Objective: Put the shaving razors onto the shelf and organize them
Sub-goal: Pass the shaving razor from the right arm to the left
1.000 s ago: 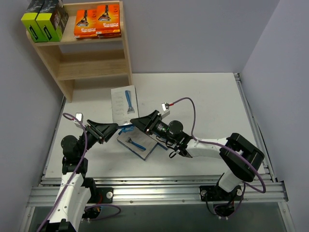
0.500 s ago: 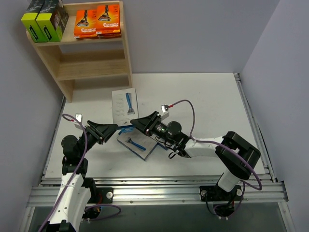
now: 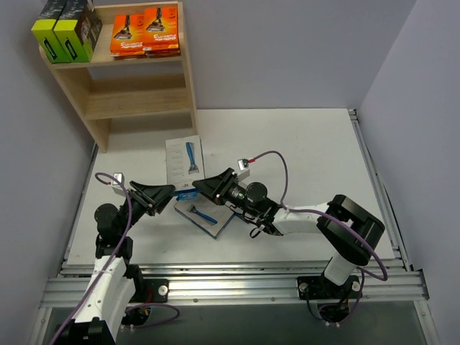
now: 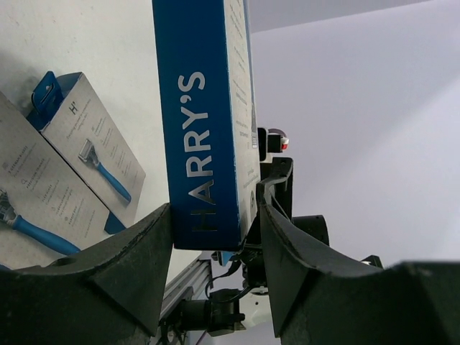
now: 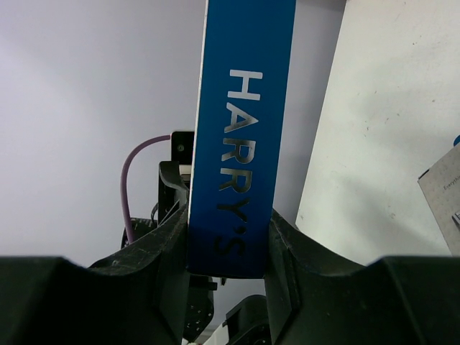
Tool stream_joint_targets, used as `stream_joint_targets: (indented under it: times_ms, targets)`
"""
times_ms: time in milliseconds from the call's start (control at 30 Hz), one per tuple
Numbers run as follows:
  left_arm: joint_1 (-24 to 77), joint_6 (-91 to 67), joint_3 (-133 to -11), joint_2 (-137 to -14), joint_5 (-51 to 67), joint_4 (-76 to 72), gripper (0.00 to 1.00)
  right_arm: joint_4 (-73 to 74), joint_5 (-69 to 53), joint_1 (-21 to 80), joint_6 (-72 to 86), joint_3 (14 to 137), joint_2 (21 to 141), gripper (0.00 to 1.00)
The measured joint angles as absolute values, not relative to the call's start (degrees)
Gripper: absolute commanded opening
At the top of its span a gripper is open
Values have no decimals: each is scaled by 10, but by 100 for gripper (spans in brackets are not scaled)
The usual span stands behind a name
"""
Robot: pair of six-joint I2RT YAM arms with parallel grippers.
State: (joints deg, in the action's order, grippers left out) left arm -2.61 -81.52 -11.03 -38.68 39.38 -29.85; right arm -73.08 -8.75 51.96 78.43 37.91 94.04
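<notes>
Right hand (image 3: pixel 195 186), part-open, clamps near end of grey Harry's razor pack (image 3: pixel 184 158) while left hand, part-open, closes on it from opposite side, over worktop (image 3: pixel 309 158), in front of shelf (image 3: pixel 147 100). More grey packs (image 3: pixel 206 215) lie just beside. Orange packs (image 3: pixel 144 30), lime-sided boxes (image 3: pixel 65 30) on top tier.

Up against the back wall stands the wooden shelf (image 3: pixel 188 79). On its top tier sit lime-green boxes (image 3: pixel 65 32) on the left and orange packs (image 3: pixel 144 32) on the right. Held above the white desk (image 3: pixel 302 158), a grey box (image 3: pixel 184 159) showing a blue razor points toward the shelf. Its near blue end is held by the right gripper (image 3: pixel 198 185), while the left gripper is still closing on it from the opposite side. Just in front of them a second grey box (image 3: pixel 205 214) lies flat at an angle, partly under the right arm.
</notes>
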Motion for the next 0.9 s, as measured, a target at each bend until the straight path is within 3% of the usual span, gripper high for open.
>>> stream_joint_targets:
  times_ms: [133, 200, 267, 400, 433, 467, 633, 900]
  targets:
    - [-27, -839, -97, -399, 387, -323, 52, -733, -87, 520, 795, 379, 948, 0]
    - [-27, -850, -93, -402, 384, -329, 39, -735, -87, 520, 798, 379, 949, 0]
    - [-28, -860, -91, -401, 382, -335, 36, -736, -86, 520, 797, 379, 949, 0]
    - [-29, -866, -90, -397, 382, -337, 13, -741, -86, 521, 796, 379, 949, 0]
    - [-30, -866, -90, -397, 382, -337, 3, -742, -86, 521, 795, 379, 949, 0]
    - [-30, -866, -90, -396, 382, -337, 2, -743, -86, 521, 795, 379, 949, 14]
    - [-37, -867, -90, -396, 389, -337, 2, -744, -87, 521, 793, 379, 949, 49]
    - [-77, -848, -126, -406, 415, -314, 2, -744, -91, 513, 786, 355, 942, 78]
